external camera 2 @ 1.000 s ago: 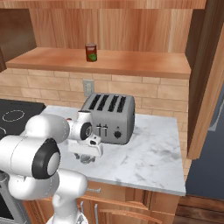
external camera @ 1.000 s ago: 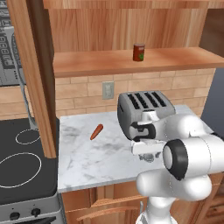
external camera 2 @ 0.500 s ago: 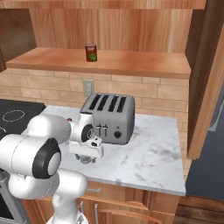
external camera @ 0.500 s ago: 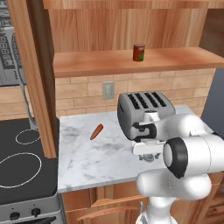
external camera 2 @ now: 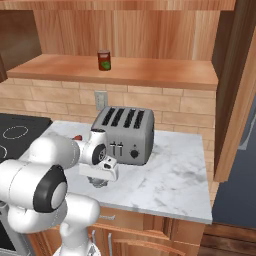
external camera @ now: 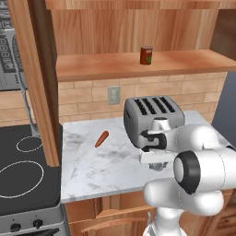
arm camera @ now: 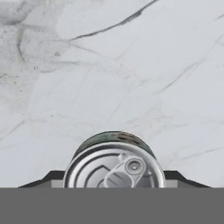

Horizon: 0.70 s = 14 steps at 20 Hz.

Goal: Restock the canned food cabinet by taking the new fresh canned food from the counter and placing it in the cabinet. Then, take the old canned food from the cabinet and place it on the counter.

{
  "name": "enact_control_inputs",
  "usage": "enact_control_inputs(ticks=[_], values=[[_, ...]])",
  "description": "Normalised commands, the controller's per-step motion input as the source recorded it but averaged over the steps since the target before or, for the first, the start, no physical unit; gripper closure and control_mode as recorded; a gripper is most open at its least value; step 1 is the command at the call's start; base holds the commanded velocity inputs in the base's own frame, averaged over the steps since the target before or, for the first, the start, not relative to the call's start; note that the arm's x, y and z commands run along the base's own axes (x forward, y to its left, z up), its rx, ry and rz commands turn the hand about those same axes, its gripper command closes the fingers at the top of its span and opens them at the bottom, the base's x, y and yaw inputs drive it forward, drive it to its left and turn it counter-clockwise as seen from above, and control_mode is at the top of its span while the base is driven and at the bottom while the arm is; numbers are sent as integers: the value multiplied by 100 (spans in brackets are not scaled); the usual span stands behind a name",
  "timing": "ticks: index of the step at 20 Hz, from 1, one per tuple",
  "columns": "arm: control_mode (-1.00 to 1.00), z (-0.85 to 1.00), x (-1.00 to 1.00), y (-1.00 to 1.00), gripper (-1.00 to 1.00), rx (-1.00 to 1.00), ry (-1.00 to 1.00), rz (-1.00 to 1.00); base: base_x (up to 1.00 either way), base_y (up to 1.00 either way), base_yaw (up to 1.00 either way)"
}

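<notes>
Tin first: the flat round silver-grey tin with a pull-tab lid [arm camera: 114,164] sits on the white marble surface with grey veins [arm camera: 131,65], right down between my two dark fingers [arm camera: 47,178], which are closed on it from either side; its short axis points up at my hand camera, so I judge a straight lift of the smooth metal disc is what comes next. Up on the brown wood-grain cabinet shelf [external camera: 101,67] stands the upright dark red can [external camera: 146,55], well apart from the tin.
</notes>
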Motion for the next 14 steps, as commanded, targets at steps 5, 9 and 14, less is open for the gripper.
enact_control_inputs(ticks=[5,9,14], values=[[-100,7,-15,-5,100,1,-4,0,0,0,0],[-100,77,-49,-26,100,6,-24,-1,0,0,0],[-100,100,-42,-28,100,1,-38,0,0,0,0]])
